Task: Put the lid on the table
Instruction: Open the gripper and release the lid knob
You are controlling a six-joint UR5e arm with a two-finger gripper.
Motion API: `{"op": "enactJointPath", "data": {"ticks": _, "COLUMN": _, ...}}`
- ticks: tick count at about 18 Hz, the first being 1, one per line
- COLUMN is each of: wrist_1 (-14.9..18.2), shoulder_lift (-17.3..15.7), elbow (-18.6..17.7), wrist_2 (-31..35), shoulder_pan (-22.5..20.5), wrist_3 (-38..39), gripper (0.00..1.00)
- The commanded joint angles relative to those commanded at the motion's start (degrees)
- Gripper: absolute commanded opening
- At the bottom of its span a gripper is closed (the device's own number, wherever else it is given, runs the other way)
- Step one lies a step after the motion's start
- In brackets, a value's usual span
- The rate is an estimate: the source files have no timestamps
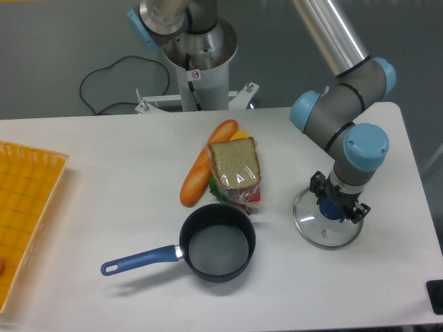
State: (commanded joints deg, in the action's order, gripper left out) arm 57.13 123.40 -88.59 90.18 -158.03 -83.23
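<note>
Lid (327, 225) lies flat on the white desk (104, 194) at the right, about midway between the front and back edges, its glass disc and thin metal rim resting on the surface. Directly over its centre stand the fingers (335, 207), reaching straight down from the arm's wrist; they sit on either side of the blue knob, but whether they grip it or have let go cannot be told from this angle. Left of the lid, well apart from it, a dark saucepan (218, 242) stands uncovered, with its blue handle pointing left and toward the near edge. Just beyond the pan lies a wrapped sandwich (235, 169), and beside that an orange baguette (204, 173), angled toward the far side. A yellow-orange gridded tray (24, 207) sits at the far left edge of the desk.
</note>
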Motion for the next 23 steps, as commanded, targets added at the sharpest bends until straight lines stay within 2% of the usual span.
{"op": "enactJointPath", "data": {"ticks": 3, "wrist_1": 0.0, "shoulder_lift": 0.0, "elbow": 0.0, "wrist_2": 0.0, "shoulder_pan": 0.0, "wrist_3": 0.0, "gripper": 0.92}}
{"op": "enactJointPath", "data": {"ticks": 6, "wrist_1": 0.1, "shoulder_lift": 0.0, "elbow": 0.0, "wrist_2": 0.0, "shoulder_pan": 0.0, "wrist_3": 0.0, "gripper": 0.99}}
{"op": "enactJointPath", "data": {"ticks": 13, "wrist_1": 0.2, "shoulder_lift": -0.9, "elbow": 0.0, "wrist_2": 0.0, "shoulder_pan": 0.0, "wrist_3": -0.2, "gripper": 1.0}}
{"op": "enactJointPath", "data": {"ticks": 23, "wrist_1": 0.8, "shoulder_lift": -5.5, "elbow": -0.5, "wrist_2": 0.0, "shoulder_pan": -0.4, "wrist_3": -0.9, "gripper": 1.0}}
